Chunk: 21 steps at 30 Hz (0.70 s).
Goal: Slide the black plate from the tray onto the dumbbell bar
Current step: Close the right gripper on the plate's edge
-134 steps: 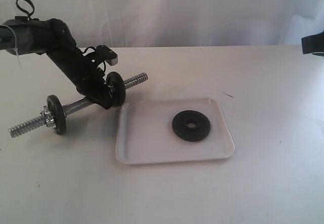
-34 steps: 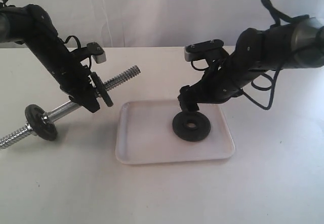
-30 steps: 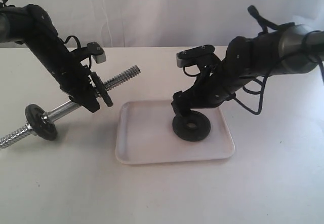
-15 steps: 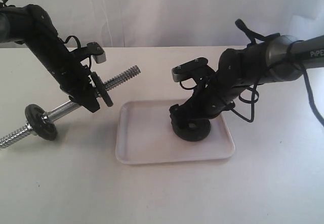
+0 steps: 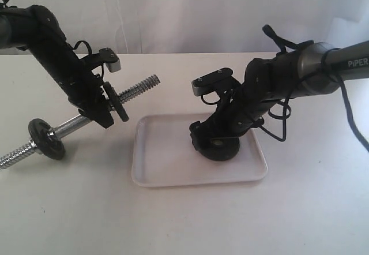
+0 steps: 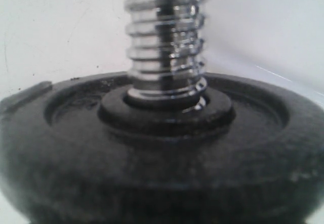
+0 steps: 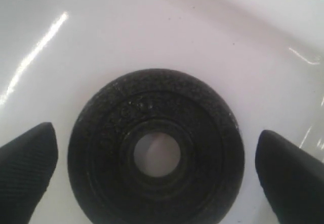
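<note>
While the bar (image 5: pixel 141 86) is clamped ready by the left gripper (image 5: pixel 109 113), the jaws of the right gripper (image 7: pixel 158 176) are spread wide around the plate (image 7: pixel 157 107) to seize it.

Small gaps lay beside the black plate (image 7: pixel 156 155), inside the fingers (image 7: pixel 25 160). The raised end of the dumbbell bar (image 5: pixel 141 86) was bare.

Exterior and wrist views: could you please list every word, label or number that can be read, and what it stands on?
"PiPER": white lettering on the right arm, exterior view.
black plate: no readable marks, surface too blurred.
Nothing else readable.
</note>
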Each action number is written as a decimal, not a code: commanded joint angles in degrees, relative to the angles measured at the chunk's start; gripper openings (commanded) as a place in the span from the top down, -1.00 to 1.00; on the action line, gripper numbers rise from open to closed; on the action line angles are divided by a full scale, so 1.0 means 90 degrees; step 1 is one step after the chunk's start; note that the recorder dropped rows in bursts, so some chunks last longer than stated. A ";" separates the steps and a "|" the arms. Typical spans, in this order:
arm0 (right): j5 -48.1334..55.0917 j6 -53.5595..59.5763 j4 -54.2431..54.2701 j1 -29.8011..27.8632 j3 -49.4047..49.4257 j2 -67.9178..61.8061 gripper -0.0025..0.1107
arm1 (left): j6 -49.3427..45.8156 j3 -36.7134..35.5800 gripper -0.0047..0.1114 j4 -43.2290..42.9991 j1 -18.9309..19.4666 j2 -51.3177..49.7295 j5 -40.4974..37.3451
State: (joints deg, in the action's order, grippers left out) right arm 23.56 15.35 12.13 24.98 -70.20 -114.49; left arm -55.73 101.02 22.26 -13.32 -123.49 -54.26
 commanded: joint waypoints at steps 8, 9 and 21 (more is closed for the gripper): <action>-0.0114 -0.0038 -0.0037 0.0012 -0.0041 -0.0122 -0.87 | 0.0028 0.0062 0.92 0.0620 0.0004 0.0390 -0.0222; -0.0100 -0.0038 -0.0037 0.0012 -0.0041 -0.0136 -0.87 | 0.0028 0.0062 0.92 0.0620 0.0004 0.0390 -0.0222; -0.0100 -0.0038 -0.0022 0.0012 -0.0041 -0.0349 -0.87 | 0.0028 0.0062 0.92 0.0620 0.0004 0.0390 -0.0253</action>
State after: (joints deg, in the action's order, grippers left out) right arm 22.00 15.35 11.87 25.07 -70.44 -116.74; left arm -55.87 101.02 22.26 -13.32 -123.49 -54.26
